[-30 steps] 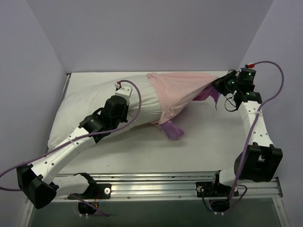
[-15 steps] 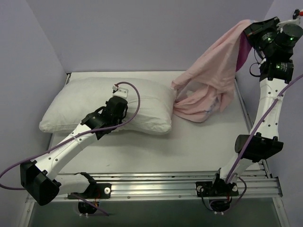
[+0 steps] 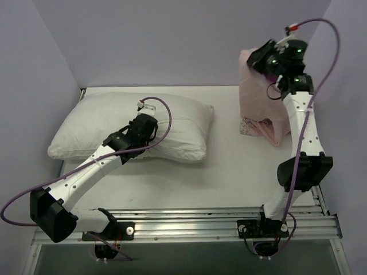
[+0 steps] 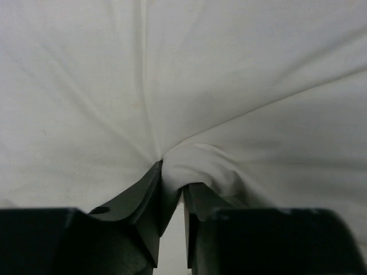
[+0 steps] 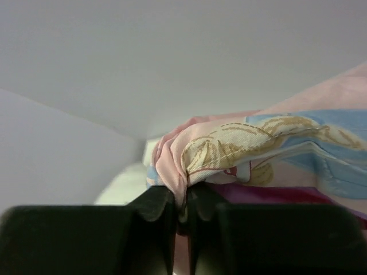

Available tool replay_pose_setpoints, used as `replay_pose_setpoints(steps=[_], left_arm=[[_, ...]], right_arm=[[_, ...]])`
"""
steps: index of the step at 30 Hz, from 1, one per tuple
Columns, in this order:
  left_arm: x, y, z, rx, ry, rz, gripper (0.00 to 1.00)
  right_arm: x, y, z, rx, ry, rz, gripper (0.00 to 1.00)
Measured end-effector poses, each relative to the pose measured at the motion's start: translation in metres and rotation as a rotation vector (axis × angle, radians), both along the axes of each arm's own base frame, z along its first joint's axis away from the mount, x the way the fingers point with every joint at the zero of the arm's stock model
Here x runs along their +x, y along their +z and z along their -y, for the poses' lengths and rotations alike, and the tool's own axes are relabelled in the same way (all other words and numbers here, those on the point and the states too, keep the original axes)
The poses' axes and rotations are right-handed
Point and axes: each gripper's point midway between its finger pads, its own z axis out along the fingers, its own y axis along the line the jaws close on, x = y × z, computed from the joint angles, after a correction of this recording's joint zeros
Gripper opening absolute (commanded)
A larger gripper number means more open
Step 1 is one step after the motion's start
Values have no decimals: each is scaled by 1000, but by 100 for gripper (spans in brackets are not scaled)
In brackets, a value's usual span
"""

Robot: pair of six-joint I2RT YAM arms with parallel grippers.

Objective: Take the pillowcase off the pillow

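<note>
While the left gripper [image 4: 172, 184] pinches the pillow [image 4: 241, 80], the right gripper [image 5: 182, 199] clamps the hanging pillowcase [image 5: 241, 143], gold leaf print visible.

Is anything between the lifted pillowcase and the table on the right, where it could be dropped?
Nothing visible. The pillowcase hangs from the right gripper, apart from the pillow, and its lower end appears to rest on the bare table beneath.

White table [image 3: 229, 183], pillow [image 3: 92, 121] lying at left, pillowcase [image 3: 258, 97] bottom resting at right

A white table [image 3: 229, 172], lilac walls [image 3: 172, 40], a near-edge metal rail [image 3: 189, 220].
</note>
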Motion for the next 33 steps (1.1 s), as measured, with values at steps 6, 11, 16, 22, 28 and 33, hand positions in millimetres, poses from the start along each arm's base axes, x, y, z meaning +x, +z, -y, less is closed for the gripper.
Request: replay_pose_setpoints(steps=[6,11,16,22,28,33], left_arm=[[6,25,6,-65,0,44,95],[7,80,8,-173,0,156,94],[-7,151,-4,-280,1,289,94],[-43,201,-32,-351,1,383,94],[-89,223,-70,-410,16,455,94],[-138,226,-114,-470,53,540,94]], right_arm=[[-15,-202,-87,-191,163,-455,68],[-40,-253,-98,-312,198,-582,91],[-46,-183,-65,-384,73,-419,100],[-109,-53,-16,-430,-147,-112,100],[-217,7,40,-452,-385,99,100],[-294,10,79,-472,-546,188,100]])
